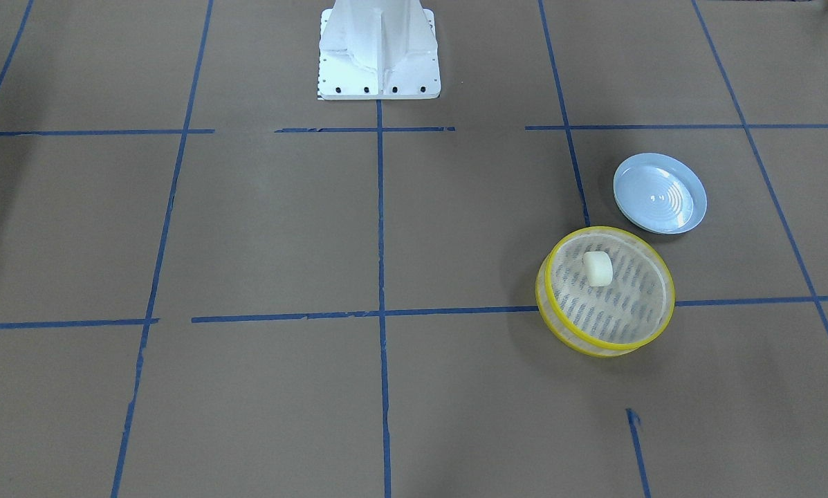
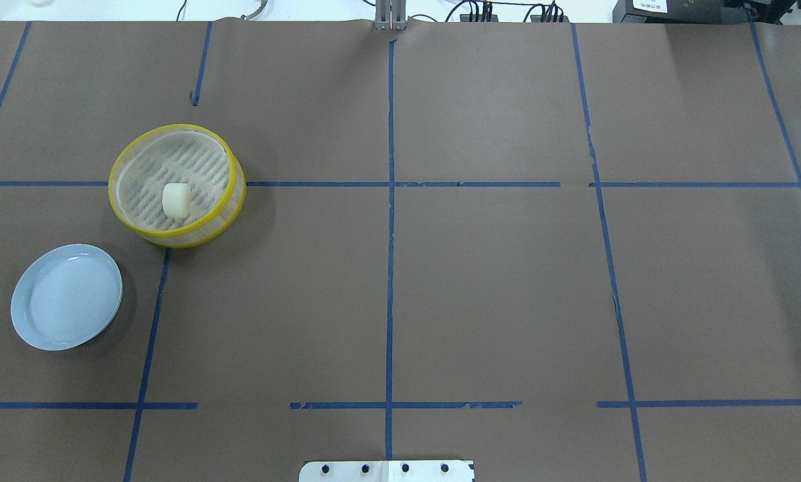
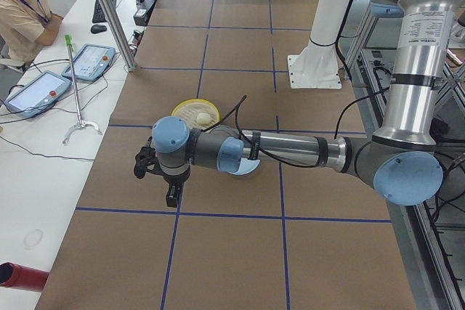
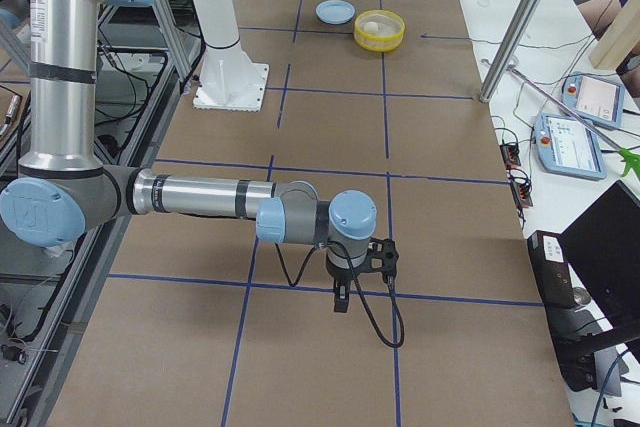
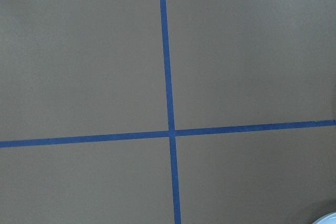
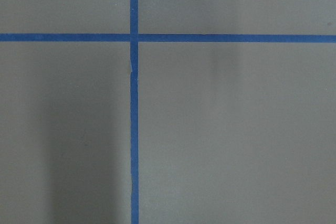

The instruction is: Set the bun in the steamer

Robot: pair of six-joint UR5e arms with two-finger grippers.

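Observation:
The cream-white bun [image 1: 598, 268] lies inside the yellow-rimmed steamer [image 1: 628, 297], on its slatted floor. Both also show in the overhead view, the bun [image 2: 176, 200] in the steamer [image 2: 199, 161] at the table's left. My left gripper [image 3: 171, 198] shows only in the exterior left view, hanging above bare table, nearer the camera than the steamer [image 3: 190, 109]. My right gripper [image 4: 342, 299] shows only in the exterior right view, far from the steamer [image 4: 380, 37]. I cannot tell whether either gripper is open or shut. Neither wrist view shows fingers.
A pale blue plate [image 1: 659, 194] sits beside the steamer, holding nothing; it also shows in the overhead view [image 2: 65, 296]. A white post stands midway along the table's edge. Blue tape lines cross the brown table. An operator [image 3: 25, 5] sits at the side desk.

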